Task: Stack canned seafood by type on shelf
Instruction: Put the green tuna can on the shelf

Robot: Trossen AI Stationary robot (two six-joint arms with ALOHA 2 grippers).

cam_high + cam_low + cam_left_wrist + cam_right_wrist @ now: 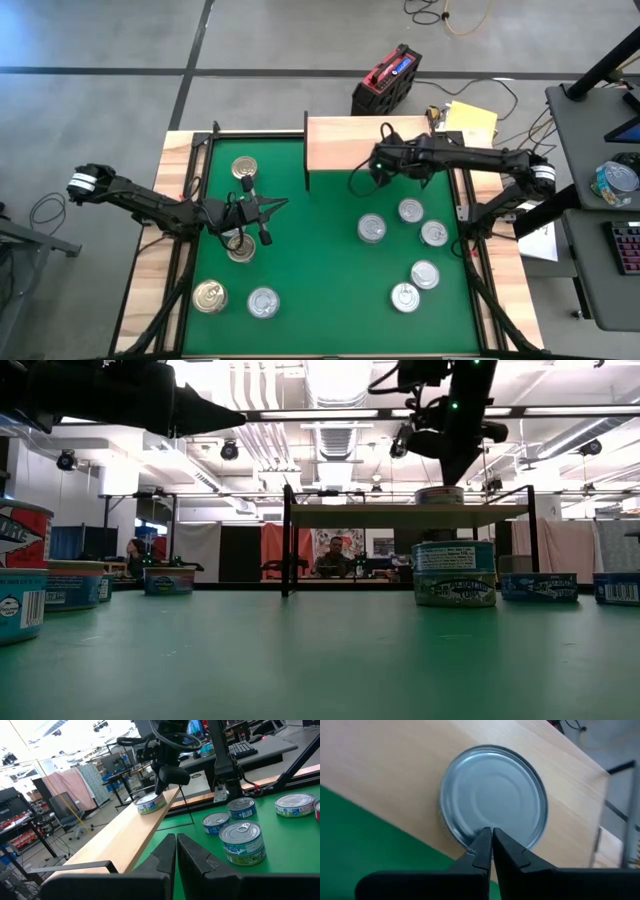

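The shelf (340,140) is a light-wood board on thin black legs at the far edge of the green mat (320,270). One tin (492,800) stands on its near edge, its plain silver face up. My right gripper (491,836) is shut and slants down over the tin's near rim. Several more tins rest on the mat: a group at the right (410,210) and gold-topped ones at the left (245,168). My left gripper (275,208) is shut, level and clear of the mat, above the left tins. My right gripper comes slanting down from above, its shut fingertips (485,842) over the near rim (470,837) of the tin on the shelf. Whether they touch the tin, I cannot tell. The tin stands flat on the board.
A gold-topped tin (240,245) lies under my left arm. Two more stand at the near left (209,296) (263,302). The middle of the mat is bare. Black frame bars run along the mat's sides (190,200). A person (335,560) sits in the room beyond the shelf.
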